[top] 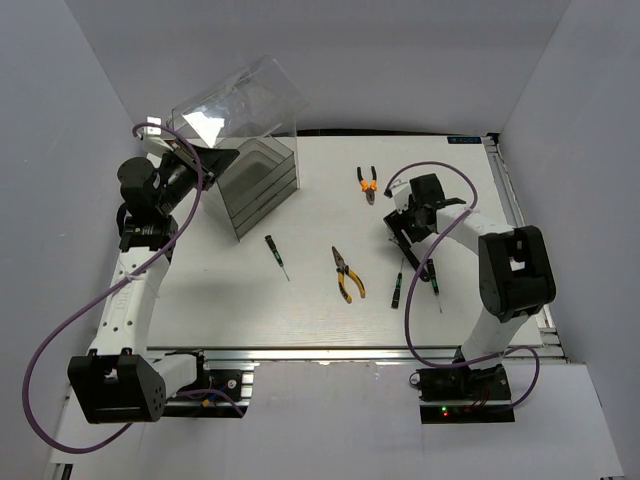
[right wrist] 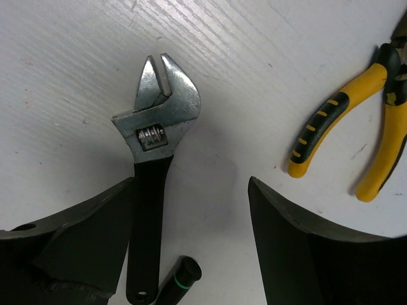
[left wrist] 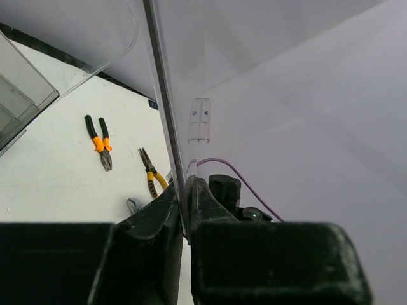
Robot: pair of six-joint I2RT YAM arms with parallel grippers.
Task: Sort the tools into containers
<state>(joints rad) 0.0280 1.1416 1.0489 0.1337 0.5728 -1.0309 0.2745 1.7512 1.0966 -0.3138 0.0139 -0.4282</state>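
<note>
The cabinet (top: 262,178) was seen at the far-L of the table (top: 300,310), its grey drawers (top: 265,185) stacked and its clear lid (top: 245,95) tipped up. The L gripper (top: 225,157) was clamped on the lid's thin edge (left wrist: 166,108), with the fingers (left wrist: 159,210) pressed together on the panel, approx. no gap left.

The R gripper (right wrist: 191,181) was held low over the adjustable wrench (right wrist: 156,127), jaws spread wide and nothing gripped. The black handle lay flat between the fingers, just beside the L-hand one; contact couldn't be told. A screwdriver butt (right wrist: 181,279) was seen near the handle's end.

The orange-handled pliers (top: 367,185) lay far-centre and the yellow-handled pliers (top: 347,273) mid-table, well apart from the cabinet. A lone screwdriver (top: 277,257) lay nearer the drawers. Two more screwdrivers (top: 398,285) lay in plain view by the R gripper.
</note>
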